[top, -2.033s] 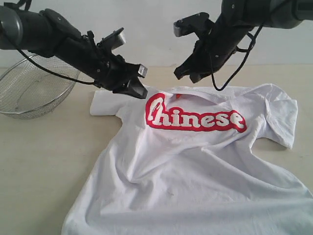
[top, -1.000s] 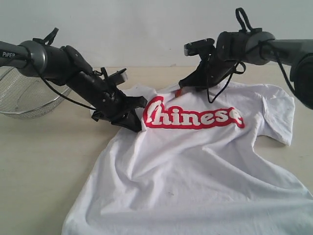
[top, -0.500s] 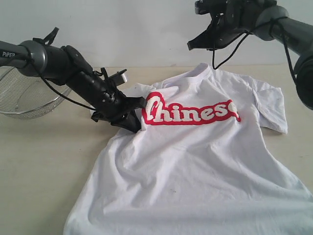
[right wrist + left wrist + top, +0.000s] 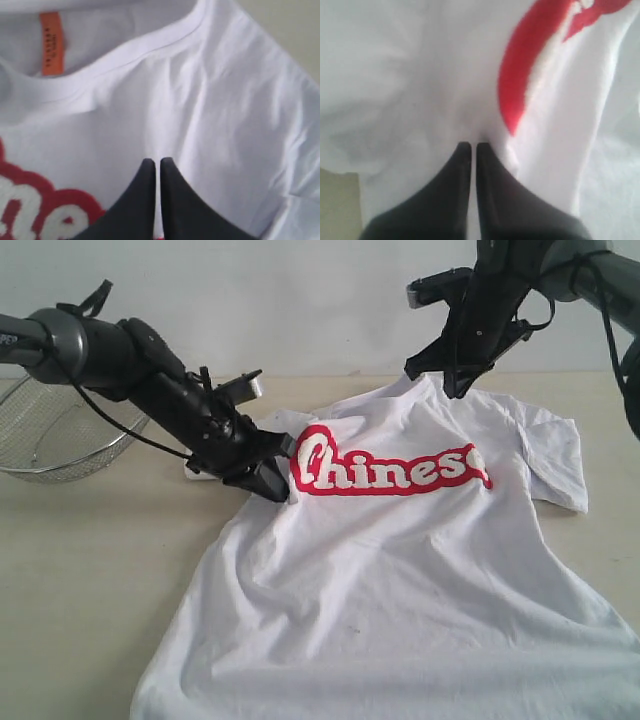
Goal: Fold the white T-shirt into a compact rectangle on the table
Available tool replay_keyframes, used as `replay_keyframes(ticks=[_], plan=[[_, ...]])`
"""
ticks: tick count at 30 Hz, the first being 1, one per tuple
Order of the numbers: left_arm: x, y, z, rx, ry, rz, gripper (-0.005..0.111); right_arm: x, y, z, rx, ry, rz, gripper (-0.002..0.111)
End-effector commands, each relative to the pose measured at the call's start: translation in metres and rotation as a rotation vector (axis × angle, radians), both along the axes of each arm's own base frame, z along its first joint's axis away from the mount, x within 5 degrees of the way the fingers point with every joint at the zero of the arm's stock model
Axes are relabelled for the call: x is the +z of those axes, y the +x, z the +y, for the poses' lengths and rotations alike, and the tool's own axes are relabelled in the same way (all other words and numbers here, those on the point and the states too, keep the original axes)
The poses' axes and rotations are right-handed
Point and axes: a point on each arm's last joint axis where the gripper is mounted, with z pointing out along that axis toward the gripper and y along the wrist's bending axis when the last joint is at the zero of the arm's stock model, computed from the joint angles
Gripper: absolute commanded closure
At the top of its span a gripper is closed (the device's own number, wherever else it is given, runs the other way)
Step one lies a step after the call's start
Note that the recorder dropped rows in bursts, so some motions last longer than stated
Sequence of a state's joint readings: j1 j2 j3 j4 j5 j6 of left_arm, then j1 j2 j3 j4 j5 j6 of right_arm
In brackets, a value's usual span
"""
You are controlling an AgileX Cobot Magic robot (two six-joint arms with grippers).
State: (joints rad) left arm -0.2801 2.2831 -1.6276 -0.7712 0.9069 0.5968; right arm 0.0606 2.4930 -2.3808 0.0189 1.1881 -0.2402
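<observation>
The white T-shirt [image 4: 380, 570] is lying front side up on the pale bench [image 4: 90, 570], with the red lettering [image 4: 390, 472] facing upward and the hem reaching toward the near edge of the exterior view. The cloth is wrinkled, and the neck part is standing a little higher than the rest. The left arm [image 4: 130, 360] is reaching down to the shoulder of the shirt, just beside the first red letter. Its jaws are pressed fully together with their tips touching the white cloth; whether a fold is caught between them I cannot tell. The right arm [image 4: 500, 290] is hanging over the neck area. Its jaws are also fully closed, pointing at the cloth just below the ribbed collar [image 4: 125, 55], and it is not clear whether they are pinching any fabric. Inside the collar a small orange tag [image 4: 51, 42] is showing. One short sleeve [image 4: 555, 460] is lying flat on the right side. A round wire basket [image 4: 50, 430] is standing on the bench at the far left, apart from the shirt.
</observation>
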Motion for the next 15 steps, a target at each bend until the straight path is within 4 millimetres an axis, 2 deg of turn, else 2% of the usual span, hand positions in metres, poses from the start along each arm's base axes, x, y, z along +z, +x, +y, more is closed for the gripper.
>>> replay_keyframes(ticks=[1,4,6,10,15], plan=[[0.044,0.001,0.005,-0.017,0.013,-0.142,0.102,0.009,-0.005,0.015,0.069,0.091,0.016,0.108],[0.068,0.003,0.008,0.000,0.030,-0.242,0.102,0.009,-0.007,0.034,0.103,0.107,0.018,0.108],[0.076,0.005,0.012,0.011,0.048,-0.287,0.102,0.009,-0.009,0.049,0.130,0.111,0.020,0.108],[0.074,0.012,0.022,0.050,0.069,-0.322,0.102,0.002,-0.018,0.084,0.193,0.109,0.052,0.108],[0.069,0.018,0.034,0.085,0.077,-0.319,0.102,-0.030,-0.036,0.112,0.250,0.083,0.170,0.108]])
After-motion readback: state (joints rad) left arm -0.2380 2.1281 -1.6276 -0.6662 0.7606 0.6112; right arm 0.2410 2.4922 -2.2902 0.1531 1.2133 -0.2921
